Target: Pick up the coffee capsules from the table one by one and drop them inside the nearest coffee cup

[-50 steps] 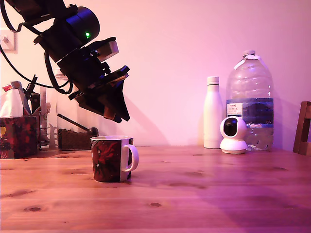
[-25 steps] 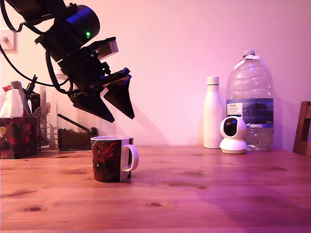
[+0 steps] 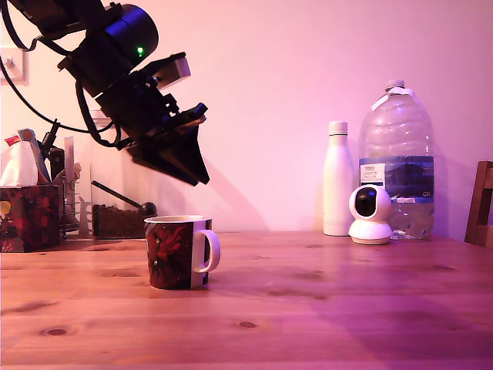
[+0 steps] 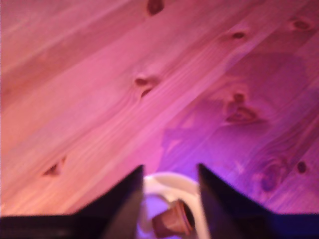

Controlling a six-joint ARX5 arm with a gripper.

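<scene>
Brown capsule (image 4: 172,222) lying tilted inside upright cup (image 3: 177,251), directly beneath claw (image 4: 169,191) hanging parted, empty.

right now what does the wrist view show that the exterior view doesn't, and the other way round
Only the wrist view looks down into the coffee cup, where a brown coffee capsule lies on its side between the open gripper's fingers.

Only the exterior view shows the cup's floral outside and handle, the arm above it, the white bottle, the large water bottle, the small white camera and the tissue box.

Both show the cup, the gripper raised over it, and the table.
</scene>
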